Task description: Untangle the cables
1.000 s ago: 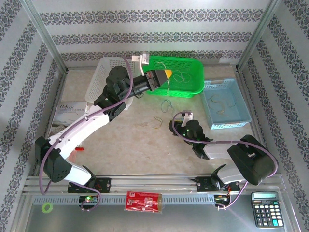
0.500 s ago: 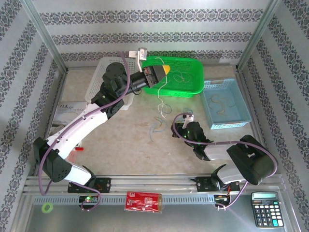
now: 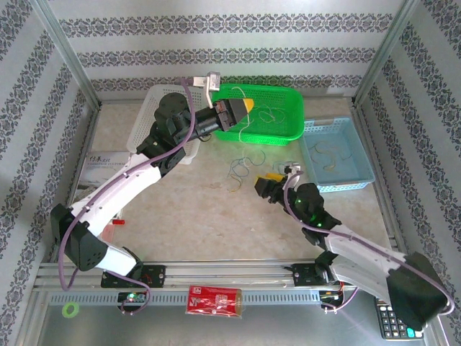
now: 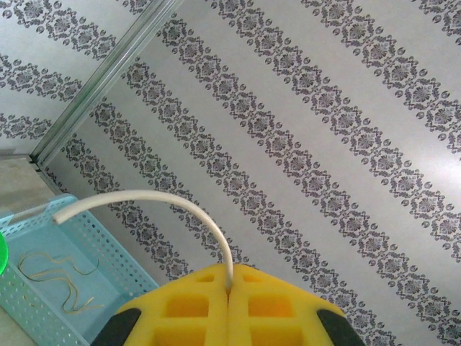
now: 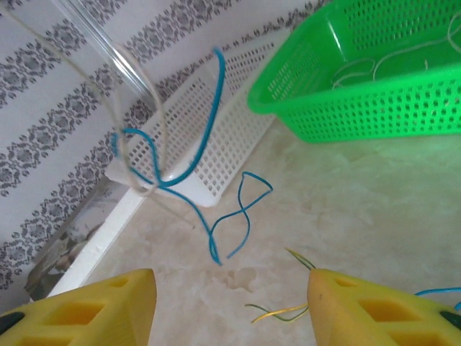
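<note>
My left gripper (image 3: pixel 245 107) hovers over the near left corner of the green basket (image 3: pixel 288 97), shut on a cream-white cable (image 4: pixel 148 198) that arches out from between its yellow jaws (image 4: pixel 229 280). That cable hangs down and is looped with a blue cable (image 5: pixel 184 176) just above the table (image 3: pixel 238 169). A thin yellow-green cable (image 5: pixel 284 311) lies on the table by my right gripper's fingers. My right gripper (image 3: pixel 270 184) (image 5: pixel 230 288) is low over the table, open, nothing between its fingers, with the tangle a short way ahead of it.
The green basket (image 5: pixel 360 79) and the blue basket (image 3: pixel 337 155) each hold thin wires. A white basket (image 3: pixel 155 115) stands at the back left, a booklet (image 3: pixel 101 169) beside it. A red packet (image 3: pixel 215 299), a calculator (image 3: pixel 395 321) and a green ring (image 3: pixel 70 310) sit on the near rail.
My right gripper has opened and let go of the cables, and its arm has swung out to the right. The hanging tangle has sprung back up towards my left gripper, which barely moved.
</note>
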